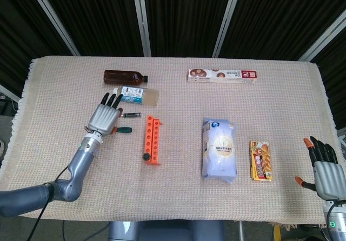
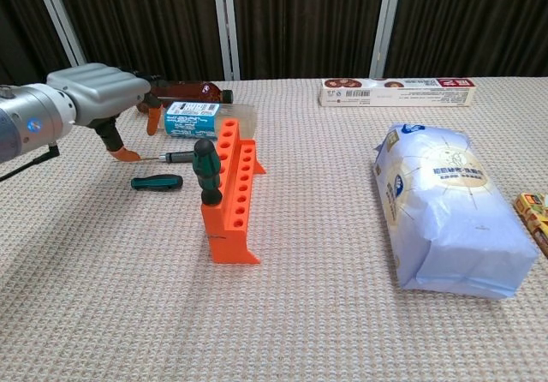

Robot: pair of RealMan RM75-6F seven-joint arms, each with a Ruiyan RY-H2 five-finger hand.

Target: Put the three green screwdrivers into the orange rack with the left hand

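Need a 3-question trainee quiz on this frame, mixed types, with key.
1. True or false: one green screwdriver already stands in the orange rack.
2. Multiple choice: the two screwdrivers still lying on the cloth, one with a thick handle and a thin one, are (A) right of the rack, (B) left of the rack, (C) on the white bag.
3. Fill in: the left hand is over the cloth beside the loose screwdrivers, fingers spread, holding ____.

Key: 1 true; 2 B; 3 nothing.
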